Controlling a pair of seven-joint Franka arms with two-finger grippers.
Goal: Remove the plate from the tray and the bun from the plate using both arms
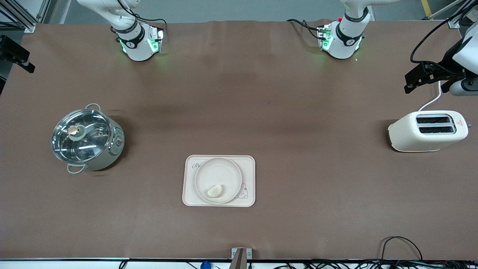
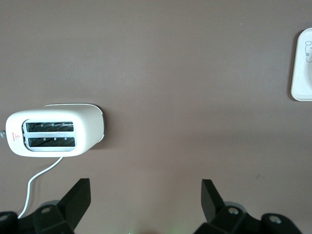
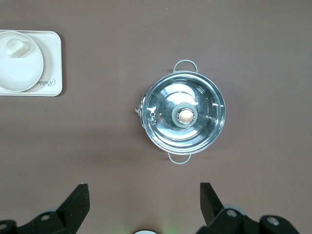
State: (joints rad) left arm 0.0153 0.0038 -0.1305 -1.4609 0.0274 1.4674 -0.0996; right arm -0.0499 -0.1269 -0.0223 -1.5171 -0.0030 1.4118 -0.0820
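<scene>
Just one bun (image 1: 215, 191), one plate (image 1: 218, 174).

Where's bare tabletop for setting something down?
Widest bare brown tabletop lies between the arm bases and the cream rectangular tray. Also bare: between tray and lidded steel pot, and between tray and white two-slot toaster. The tray is filled by the round cream plate holding the pale bun.

shiny metal pot (image 1: 87, 140), matt plate (image 1: 218, 180)

A brown counter (image 1: 239, 112) fills the view. Grey floor (image 1: 231, 9) shows at 12 o'clock, aluminium framing (image 1: 22, 16) at 10 o'clock, cables (image 1: 373, 263) at 5 o'clock.
</scene>
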